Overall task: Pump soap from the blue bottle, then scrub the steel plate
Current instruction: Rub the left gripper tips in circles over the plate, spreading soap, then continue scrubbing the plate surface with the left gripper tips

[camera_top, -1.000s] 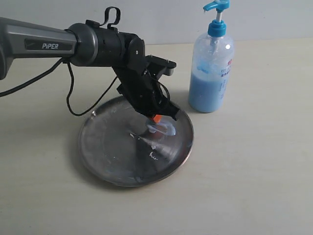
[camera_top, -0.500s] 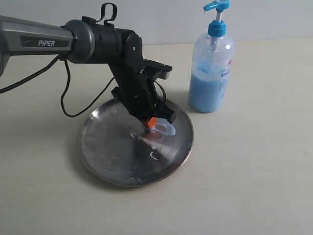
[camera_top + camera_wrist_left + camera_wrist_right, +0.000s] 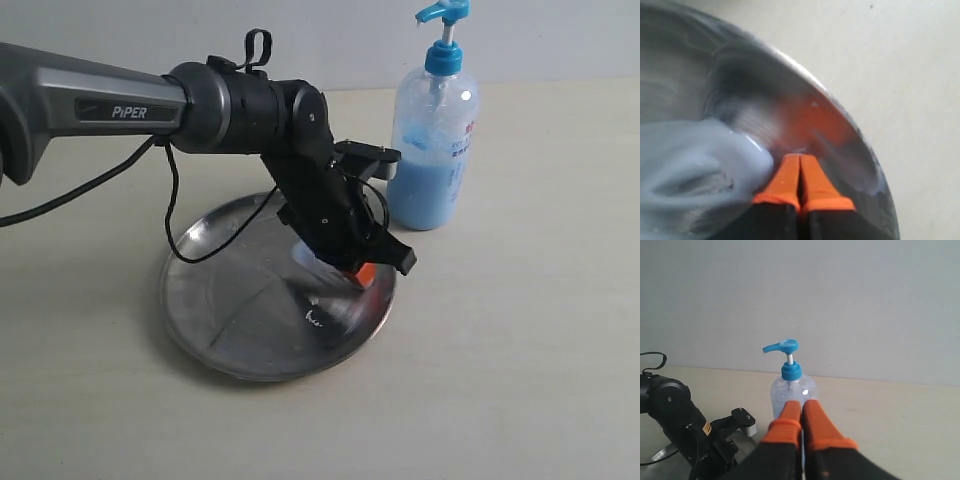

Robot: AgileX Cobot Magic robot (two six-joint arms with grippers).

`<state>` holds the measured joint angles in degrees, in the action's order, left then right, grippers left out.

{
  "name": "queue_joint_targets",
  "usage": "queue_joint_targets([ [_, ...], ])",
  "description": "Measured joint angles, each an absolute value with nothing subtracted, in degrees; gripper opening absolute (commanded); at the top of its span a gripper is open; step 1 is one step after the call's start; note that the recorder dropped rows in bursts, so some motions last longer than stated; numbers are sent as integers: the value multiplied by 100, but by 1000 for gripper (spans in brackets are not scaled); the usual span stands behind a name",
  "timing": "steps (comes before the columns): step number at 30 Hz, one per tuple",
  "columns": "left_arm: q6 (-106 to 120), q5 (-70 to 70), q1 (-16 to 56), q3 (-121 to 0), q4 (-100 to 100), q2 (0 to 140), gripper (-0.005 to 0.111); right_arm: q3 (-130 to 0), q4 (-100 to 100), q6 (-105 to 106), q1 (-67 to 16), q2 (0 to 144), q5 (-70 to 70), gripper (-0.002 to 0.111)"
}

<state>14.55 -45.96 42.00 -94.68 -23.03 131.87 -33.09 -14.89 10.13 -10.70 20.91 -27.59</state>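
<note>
Resting on steel plate [image 3: 220,300] near rim, left gripper [image 3: 800,159] clenched empty beside soap [image 3: 695,165] smear, right gripper [image 3: 802,407] clenched empty, facing blue bottle [image 3: 790,390].

Illumination is bright, even and diffuse. The steel plate [image 3: 230,330] casts a soft shadow on the table [image 3: 520,350] at the lower left of the exterior frame. In the left wrist view the plate is slightly blurred.

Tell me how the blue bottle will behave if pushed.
The blue bottle is tall for its base, so a push at its pump head could probably tip it. The soap fills roughly its lower half, so low pushes likely slide it. Its clear plastic wall probably flexes.
</note>
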Motion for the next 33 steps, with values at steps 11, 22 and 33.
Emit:
queue_joint_targets([
  [11,935,-4112,4105,-9468,-1135,13195,0,-3309,-1489,1013,-1070,2091,-2759,4],
  [22,561,-4631,3572,-9479,-709,13162,0,-3309,-1489,1013,-1070,2091,-2759,4],
  [33,549,-5103,3777,-9502,-624,13149,0,-3309,-1489,1013,-1070,2091,-2759,4],
])
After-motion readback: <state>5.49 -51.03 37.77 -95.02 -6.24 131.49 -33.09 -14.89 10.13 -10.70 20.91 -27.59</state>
